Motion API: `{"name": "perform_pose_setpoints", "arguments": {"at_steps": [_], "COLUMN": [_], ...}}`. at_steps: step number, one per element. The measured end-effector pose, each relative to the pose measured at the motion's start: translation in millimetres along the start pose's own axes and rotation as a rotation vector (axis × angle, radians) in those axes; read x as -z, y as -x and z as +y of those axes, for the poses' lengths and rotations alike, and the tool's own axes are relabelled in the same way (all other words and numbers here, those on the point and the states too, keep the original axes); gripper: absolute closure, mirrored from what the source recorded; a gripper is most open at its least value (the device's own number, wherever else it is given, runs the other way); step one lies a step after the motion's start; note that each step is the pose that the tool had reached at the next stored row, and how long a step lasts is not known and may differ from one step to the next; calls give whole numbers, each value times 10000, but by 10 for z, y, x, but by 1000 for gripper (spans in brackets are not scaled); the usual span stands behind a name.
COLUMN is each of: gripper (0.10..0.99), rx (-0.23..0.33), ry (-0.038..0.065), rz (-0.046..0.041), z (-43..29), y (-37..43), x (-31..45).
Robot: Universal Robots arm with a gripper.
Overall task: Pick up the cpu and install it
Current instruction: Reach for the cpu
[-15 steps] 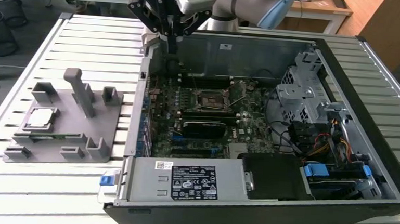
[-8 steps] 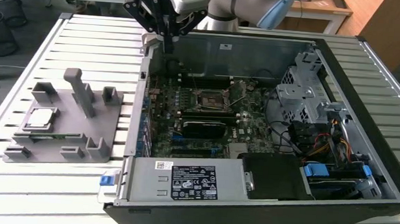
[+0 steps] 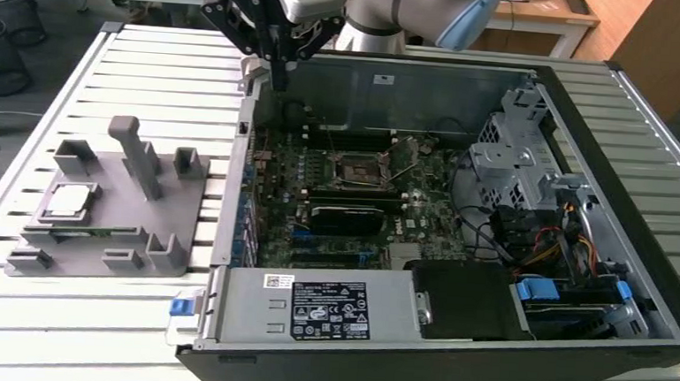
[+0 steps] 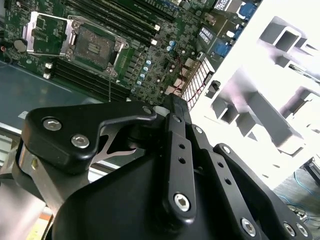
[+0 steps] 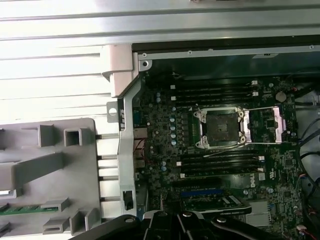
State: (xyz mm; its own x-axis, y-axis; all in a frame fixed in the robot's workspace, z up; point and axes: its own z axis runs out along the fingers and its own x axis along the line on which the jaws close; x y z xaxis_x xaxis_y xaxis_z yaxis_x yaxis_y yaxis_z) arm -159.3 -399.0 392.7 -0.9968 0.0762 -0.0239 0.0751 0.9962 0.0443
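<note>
Cpu (image 3: 71, 199) resting on grey fixture (image 3: 137, 224); jaws together, empty, above computer case (image 3: 440, 99) edge.

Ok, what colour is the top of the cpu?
Silvery, with a darker rim; the cpu shows best in the exterior view.

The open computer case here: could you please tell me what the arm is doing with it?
The arm's gripper hangs above a corner of the open computer case. The cpu lies on the grey fixture on the exterior view's left, not yet picked up. The motherboard socket stands open and looks empty.
</note>
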Motion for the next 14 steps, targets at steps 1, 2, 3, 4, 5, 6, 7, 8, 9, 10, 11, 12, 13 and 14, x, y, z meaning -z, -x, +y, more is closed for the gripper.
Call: {"name": "perform_pose_setpoints", "arguments": {"at_steps": [1, 2, 3, 4, 5, 6, 7, 8, 9, 10, 11, 12, 13, 14], "gripper": [980, 980, 980, 980, 980, 980, 980, 980, 980, 980, 980, 980, 980, 980], "rx": [0, 0, 0, 0, 0, 0, -1, -1, -1, 0, -1, 0, 0, 0], "ry": [0, 0, 0, -1, 0, 0, 0, 0, 0, -1, -1, 0, 0, 0], "rz": [0, 0, 0, 0, 0, 0, 0, 0, 0, 0, 0, 0, 0, 0], "z": [-1, -2, -2, -3, -4, -5, -6, -7, -9, -10, -11, -12, -13, -15], "y": [-12, -23, -35, -46, -58, -71, -85, -100, -115, -131, -149, -165, -181, -196], "x": [0, 0, 1, 1, 1, 1, 1, 2, 2, 3, 3, 3, 3, 4]}}
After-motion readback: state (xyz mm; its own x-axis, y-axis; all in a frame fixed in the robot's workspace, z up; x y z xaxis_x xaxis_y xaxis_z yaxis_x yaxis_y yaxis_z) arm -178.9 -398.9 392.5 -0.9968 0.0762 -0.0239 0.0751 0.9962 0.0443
